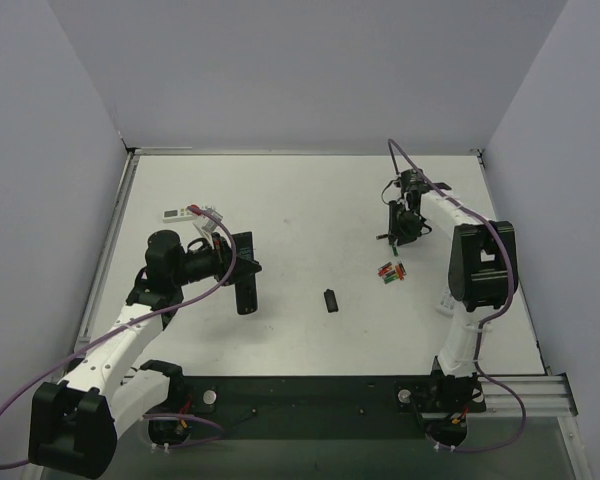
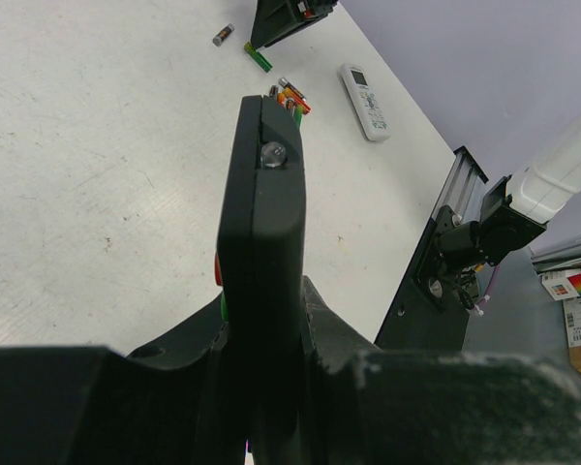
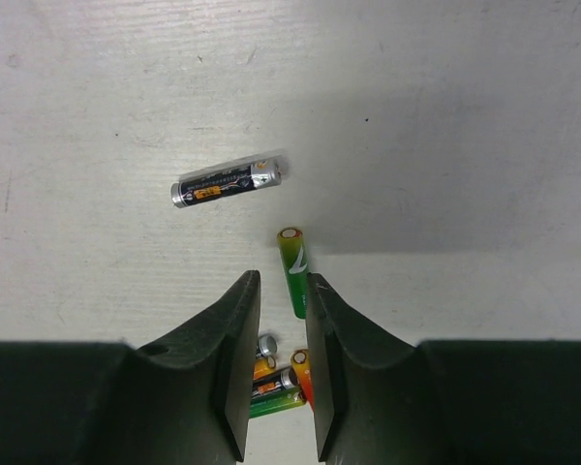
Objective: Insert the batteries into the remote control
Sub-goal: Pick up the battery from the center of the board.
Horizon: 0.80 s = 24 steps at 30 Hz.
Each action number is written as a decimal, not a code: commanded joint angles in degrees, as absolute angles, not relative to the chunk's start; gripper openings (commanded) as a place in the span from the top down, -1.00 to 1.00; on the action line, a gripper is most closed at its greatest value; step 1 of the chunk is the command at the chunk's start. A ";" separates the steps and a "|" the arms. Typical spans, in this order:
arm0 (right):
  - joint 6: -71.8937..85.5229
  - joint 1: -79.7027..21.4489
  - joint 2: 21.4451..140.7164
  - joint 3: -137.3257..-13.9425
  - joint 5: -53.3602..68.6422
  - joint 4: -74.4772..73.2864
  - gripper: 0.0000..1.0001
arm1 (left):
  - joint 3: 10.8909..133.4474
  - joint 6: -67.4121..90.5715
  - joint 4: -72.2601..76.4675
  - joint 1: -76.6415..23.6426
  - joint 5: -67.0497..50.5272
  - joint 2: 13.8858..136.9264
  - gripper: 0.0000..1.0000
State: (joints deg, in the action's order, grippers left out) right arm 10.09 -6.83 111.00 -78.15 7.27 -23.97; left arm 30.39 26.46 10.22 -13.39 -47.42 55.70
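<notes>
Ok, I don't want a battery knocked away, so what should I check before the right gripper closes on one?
1. The black remote clamped in the left gripper: ok.
2. The right gripper empty, jaws slightly apart: ok.
3. The green battery lined up with its gap: ok.
4. The dark battery lying apart from the green one: ok.
5. The remote turned open side up: cannot tell.

The remote control (image 1: pixel 246 280) is left of centre; the batteries (image 1: pixel 391 270) cluster to its right (two lie loose just behind); a small part (image 1: pixel 331 300) lies between.
</notes>
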 commanded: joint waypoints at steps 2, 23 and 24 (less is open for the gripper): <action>9.14 -7.38 113.73 -80.16 5.10 -27.86 0.62 | 32.43 26.37 13.27 -13.01 -49.13 55.55 1.00; 8.26 -12.12 107.33 -79.80 0.18 -28.83 1.00 | 31.03 29.18 16.96 -12.92 -49.75 55.46 1.00; 8.44 -13.96 106.44 -79.80 0.18 -28.83 1.00 | 31.03 29.27 17.05 -13.01 -49.66 55.46 1.00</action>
State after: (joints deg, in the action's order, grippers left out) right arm 8.69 -10.02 113.78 -79.20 1.76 -26.30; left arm 30.37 27.90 11.31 -13.32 -47.86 55.75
